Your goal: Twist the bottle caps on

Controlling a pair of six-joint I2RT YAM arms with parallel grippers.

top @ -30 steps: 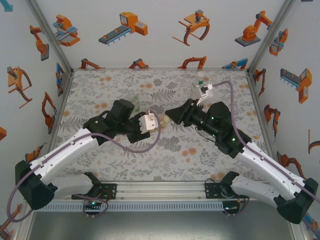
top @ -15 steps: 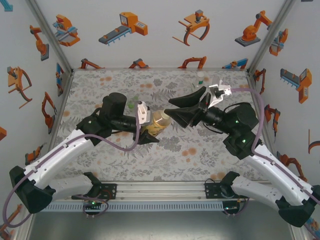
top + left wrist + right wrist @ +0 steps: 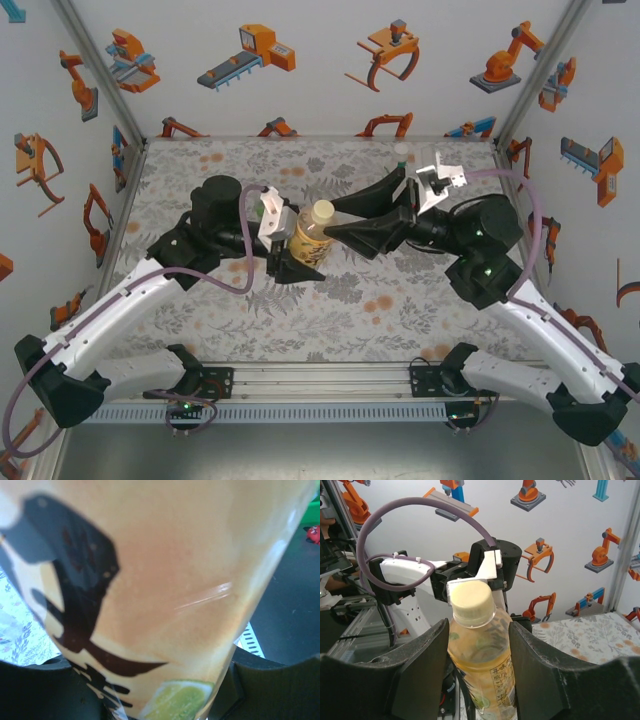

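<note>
The left gripper is clamping the amber bottle low down on its yellow label. It is holding the bottle roughly upright over the flowered table, midway between the two arms. I can't make out whether the base is touching the cloth. A pale yellow cap is sitting on the neck, but I can't see how far it is threaded on.

The right gripper is reaching in from the opposite side. Its fingers are standing either side of the bottle just under the cap, about a bottle's width apart. I cannot tell whether they are pressing on the plastic or only flanking it.

What is worrying me is where those fingers are sitting. If they close there, I think they will be squeezing the soft shoulder and twisting the body against the other grip, not turning the cap. The label looks slick, so once torque is applied the bottle could be spinning or sliding in the left jaws. A cap that is perched slightly crooked could be cross-threading or popping off. The bottle looks empty, so a loose cap on a tipped bottle should not mean a spill. The two grippers are also working very close together, so a small misjudgement could knock one into the other.
</note>
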